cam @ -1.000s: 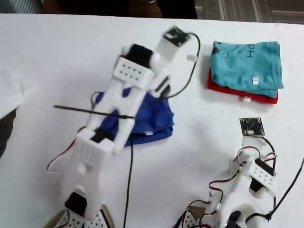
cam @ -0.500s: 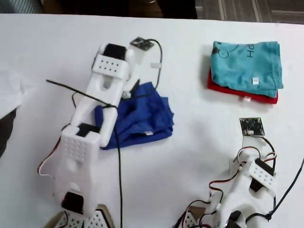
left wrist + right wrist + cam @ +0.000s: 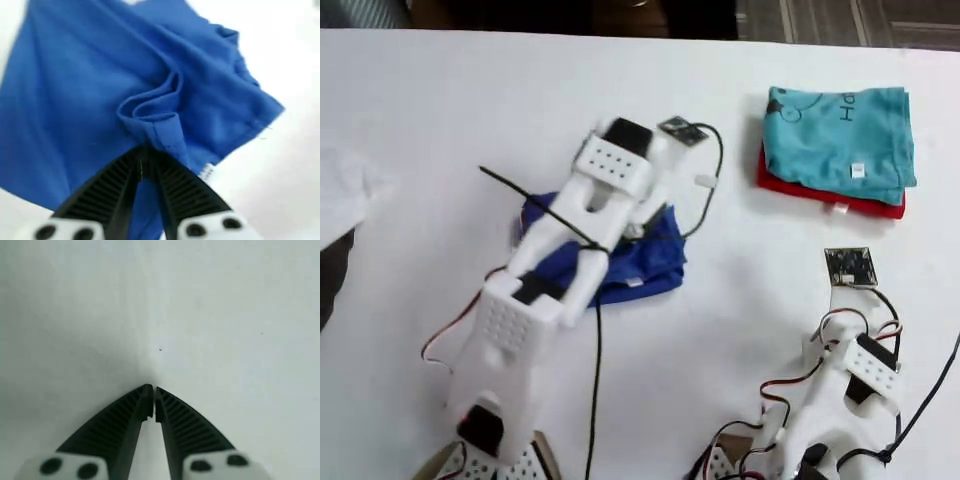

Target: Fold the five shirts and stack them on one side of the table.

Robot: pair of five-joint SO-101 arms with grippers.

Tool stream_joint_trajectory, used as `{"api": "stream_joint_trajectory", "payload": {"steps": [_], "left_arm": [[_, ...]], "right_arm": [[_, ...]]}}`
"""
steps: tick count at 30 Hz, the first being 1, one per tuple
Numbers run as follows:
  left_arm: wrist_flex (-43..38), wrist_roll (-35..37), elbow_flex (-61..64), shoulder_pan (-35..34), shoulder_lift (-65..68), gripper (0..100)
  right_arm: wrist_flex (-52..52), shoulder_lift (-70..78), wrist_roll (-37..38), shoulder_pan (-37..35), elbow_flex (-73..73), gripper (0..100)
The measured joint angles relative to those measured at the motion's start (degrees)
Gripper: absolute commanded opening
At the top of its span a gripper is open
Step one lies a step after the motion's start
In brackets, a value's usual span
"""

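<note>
Jaws of the left gripper (image 3: 146, 162) are pressed together, pinching a bunched fold of the blue shirt (image 3: 85, 85). That shirt lies crumpled, well apart from the teal-on-red stack (image 3: 835, 145). The right gripper (image 3: 152, 400), clamped on nothing over bare table (image 3: 230, 300), sits nearer the stack.

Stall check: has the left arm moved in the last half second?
Yes. Left gripper, shut on the blue shirt, swung right toward the folded stack.

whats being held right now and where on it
The left tool is shut on the blue shirt, pinching a bunched fold at a hemmed edge. The right tool is shut and holds nothing.
</note>
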Motion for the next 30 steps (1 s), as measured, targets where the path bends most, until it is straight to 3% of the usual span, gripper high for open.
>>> {"api": "stream_joint_trajectory", "payload": {"steps": [10, 16, 22, 30], "left_arm": [[0.0, 1.2, 13.9, 10.4, -8.9, 3], [-2.9, -0.9, 16.7, 9.1, -15.1, 3], [-10.8, -0.7, 20.0, 1.8, -16.9, 3], [-18.7, -0.7, 26.2, 6.9, -11.6, 3]], "right_arm": [[0.0, 0.0, 0.0, 0.0, 0.0, 2.1], [0.0, 0.0, 0.0, 0.0, 0.0, 2.1], [0.0, 0.0, 0.0, 0.0, 0.0, 2.1], [0.0, 0.0, 0.0, 0.0, 0.0, 2.1]]}}
